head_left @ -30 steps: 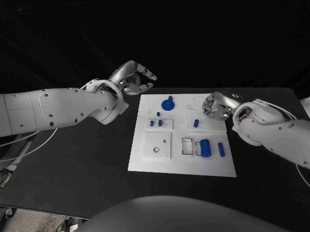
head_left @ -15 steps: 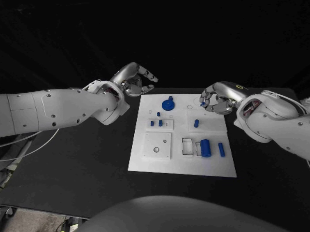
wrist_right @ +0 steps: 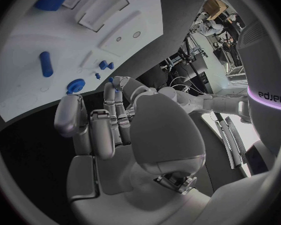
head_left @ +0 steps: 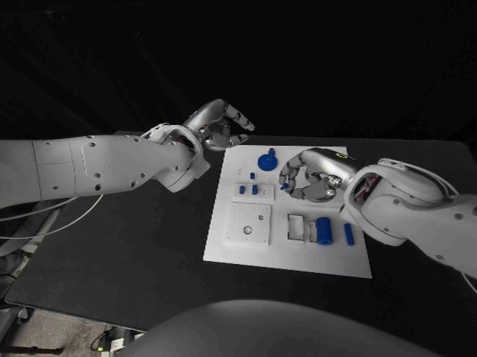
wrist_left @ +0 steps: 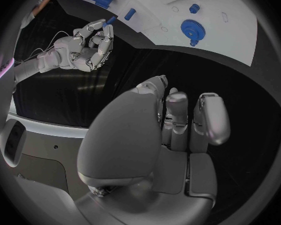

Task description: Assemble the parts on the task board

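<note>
The left hand [head_left: 219, 123] hovers off the board's far left corner, fingers loosely curled, grasping nothing. The white task board [head_left: 233, 249] lies mid-table [head_left: 110, 253], carrying a blue gear [head_left: 267, 161], small pegs [head_left: 248, 190] and a blue cylinder [head_left: 325, 229]. The right hand [head_left: 311, 177] hangs over the board's middle, pinching a small blue part [wrist_left: 111, 20] at its fingertips.

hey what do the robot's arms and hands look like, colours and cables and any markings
Both arms are smooth white shells with small dark screw holes. The left arm trails thin pale cables near its elbow. The left hand and right hand are silver metal with segmented fingers and rounded backs. The right arm shows a red patch at the wrist.
</note>
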Motion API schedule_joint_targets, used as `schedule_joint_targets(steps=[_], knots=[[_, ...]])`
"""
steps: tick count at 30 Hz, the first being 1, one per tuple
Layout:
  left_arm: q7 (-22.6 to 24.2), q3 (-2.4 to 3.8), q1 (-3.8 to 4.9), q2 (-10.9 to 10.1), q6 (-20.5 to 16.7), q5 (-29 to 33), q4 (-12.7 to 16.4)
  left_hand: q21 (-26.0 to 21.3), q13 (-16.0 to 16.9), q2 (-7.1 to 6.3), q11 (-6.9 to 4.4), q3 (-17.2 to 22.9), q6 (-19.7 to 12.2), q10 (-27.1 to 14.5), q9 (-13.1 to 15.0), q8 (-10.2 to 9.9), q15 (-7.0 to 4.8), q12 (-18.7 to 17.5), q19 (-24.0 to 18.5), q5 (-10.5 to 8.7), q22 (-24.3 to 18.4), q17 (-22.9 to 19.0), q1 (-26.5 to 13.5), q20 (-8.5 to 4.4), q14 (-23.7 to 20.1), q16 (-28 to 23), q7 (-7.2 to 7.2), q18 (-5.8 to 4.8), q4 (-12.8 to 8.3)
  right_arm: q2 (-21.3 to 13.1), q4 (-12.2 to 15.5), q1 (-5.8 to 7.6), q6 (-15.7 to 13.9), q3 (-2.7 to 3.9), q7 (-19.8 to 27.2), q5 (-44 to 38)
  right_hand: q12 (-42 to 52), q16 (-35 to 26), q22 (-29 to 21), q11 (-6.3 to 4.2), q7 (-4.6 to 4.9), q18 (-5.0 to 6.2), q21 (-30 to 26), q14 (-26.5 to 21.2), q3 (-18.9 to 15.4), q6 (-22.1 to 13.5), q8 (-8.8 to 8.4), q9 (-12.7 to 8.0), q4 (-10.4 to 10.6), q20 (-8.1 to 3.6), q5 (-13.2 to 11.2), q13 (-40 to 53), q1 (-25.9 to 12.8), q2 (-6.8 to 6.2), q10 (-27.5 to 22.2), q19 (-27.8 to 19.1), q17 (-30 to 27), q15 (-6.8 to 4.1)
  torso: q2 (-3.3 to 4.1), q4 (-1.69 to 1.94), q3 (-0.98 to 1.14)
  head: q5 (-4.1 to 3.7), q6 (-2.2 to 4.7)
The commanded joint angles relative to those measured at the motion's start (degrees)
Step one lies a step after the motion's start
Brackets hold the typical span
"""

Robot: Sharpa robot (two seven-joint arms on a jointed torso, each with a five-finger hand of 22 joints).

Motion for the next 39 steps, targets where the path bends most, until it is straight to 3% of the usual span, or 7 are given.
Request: schedule_joint_targets(steps=[1,10,17,39], knots=[[0.0,0.04,-0.04,0.0,0.7,-0.6,0.4,-0.3,0.0,-0.53,0.37,0.3,0.1,-0.1,-0.1,-0.4,0.03,0.0,-0.2,-0.36,10.0,0.0,0.0,0.15,-0.6,-0.3,0.5,0.27,0.0,1.3,-0.1,-0.6,3.9,0.02,-0.7,-0.2,-0.4,0.4,8.5,-0.03,0.07,-0.25,0.2,0.4,0.1,-0.5,-0.18,0.0,0.1,-0.02,-0.2,-0.1,-0.5,-0.05,0.1,0.2,7.2,-0.2,-0.01,0.13,0.01,0.37,0.0],[-0.1,0.04,-0.07,-0.2,0.7,-1.0,0.6,-0.4,0.0,-0.55,0.38,0.5,0.1,-0.1,-0.1,-0.4,0.05,0.0,-0.3,-0.43,10.0,-0.2,-0.1,0.17,-0.7,-0.4,0.51,0.3,-0.1,5.5,-2.7,-3.34,5.4,0.03,-0.8,-2.2,-0.4,0.4,8.5,-0.01,0.11,-0.25,0.3,0.4,0.2,-0.6,-0.32,0.0,0.0,-0.03,-0.2,-0.1,-0.4,-0.05,0.1,0.2,7.2,-0.2,0.06,0.09,-0.12,1.4,0.0],[0.0,0.04,-0.08,0.0,0.9,-0.9,0.6,-0.4,0.0,-0.55,0.38,0.5,0.1,-0.1,-0.1,-0.4,0.05,0.0,-0.3,-0.43,10.0,-0.2,-0.1,0.18,-0.7,-0.4,0.51,0.3,-0.1,7.0,-4.0,-4.94,5.9,0.03,-1.0,-3.3,-0.5,0.4,8.5,0.01,0.13,-0.26,0.3,0.4,0.3,-0.7,-0.4,-0.1,0.0,-0.04,-0.2,-0.1,-0.4,-0.06,0.0,0.3,7.1,-0.2,0.09,-0.05,-0.01,1.9,0.0],[-0.3,0.04,-0.08,0.1,1.2,-1.4,0.6,-0.5,0.0,-0.57,0.41,0.8,0.0,-0.2,-0.1,-0.4,0.09,0.0,-0.4,-0.42,9.9,-0.3,0.0,0.22,-0.8,-0.5,0.54,0.3,-0.1,8.5,-7.3,-8.11,4.0,0.03,-1.3,-8.3,-0.5,0.3,8.5,0.01,0.17,-0.21,0.2,0.3,0.5,-0.7,-0.54,-0.1,-0.2,-0.05,-0.2,-0.2,-0.2,-0.02,0.1,0.1,7.0,-0.2,0.06,0.03,0.02,2.08,0.0]])
